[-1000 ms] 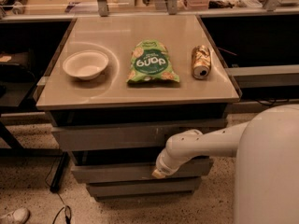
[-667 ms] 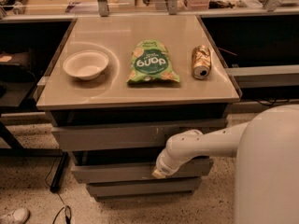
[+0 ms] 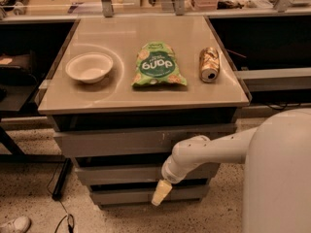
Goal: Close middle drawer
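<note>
- The middle drawer (image 3: 116, 174) is the second of three grey fronts in the cabinet below the tabletop (image 3: 204, 93). There is a dark gap above it and it looks slightly proud of the cabinet, so I judge it not fully shut.
- My gripper (image 3: 161, 192) hangs from the white arm with its pale tip pointing down. It sits at the drawer's lower edge and overlaps the lowest front (image 3: 121, 196). I cannot tell whether it is apart or together.
- Risk: the gripper is low, so a push could land on the lowest front or slip under the drawer's edge, leaving it ajar.
- Risk: the contact point is right of centre, so the drawer might skew and bind.
- Risk: a hard shove could jolt the cabinet and roll the can (image 3: 209, 63), which lies on its side near the right edge.
- Containers: the white bowl (image 3: 89, 67) on the left is empty. The green snack bag (image 3: 158, 65) lies flat in the middle, its contents unseen. The drawer's inside is hidden.
</note>
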Controlling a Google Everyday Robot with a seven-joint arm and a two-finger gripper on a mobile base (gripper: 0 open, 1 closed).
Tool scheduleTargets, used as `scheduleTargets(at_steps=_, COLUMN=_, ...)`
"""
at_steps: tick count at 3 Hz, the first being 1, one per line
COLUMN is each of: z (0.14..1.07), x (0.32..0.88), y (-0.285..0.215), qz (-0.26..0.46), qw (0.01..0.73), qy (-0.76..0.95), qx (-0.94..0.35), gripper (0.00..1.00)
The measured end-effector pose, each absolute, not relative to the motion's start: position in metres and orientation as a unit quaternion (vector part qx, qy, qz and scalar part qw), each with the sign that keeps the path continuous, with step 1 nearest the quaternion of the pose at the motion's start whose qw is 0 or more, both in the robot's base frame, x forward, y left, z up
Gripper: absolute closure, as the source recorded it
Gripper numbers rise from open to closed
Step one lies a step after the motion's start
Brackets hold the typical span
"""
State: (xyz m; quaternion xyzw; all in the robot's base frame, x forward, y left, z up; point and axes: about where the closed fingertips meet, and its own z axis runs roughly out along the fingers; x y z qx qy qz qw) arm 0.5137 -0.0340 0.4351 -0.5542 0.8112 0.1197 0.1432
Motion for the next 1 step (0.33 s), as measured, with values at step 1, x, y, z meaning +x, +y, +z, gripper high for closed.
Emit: scheduleTargets(at_steps=1, z=0.4351, x=0.5136, y=-0.0340, qz=0.120, qw=0.143, qy=0.811, qx=-0.554, gripper=0.00)
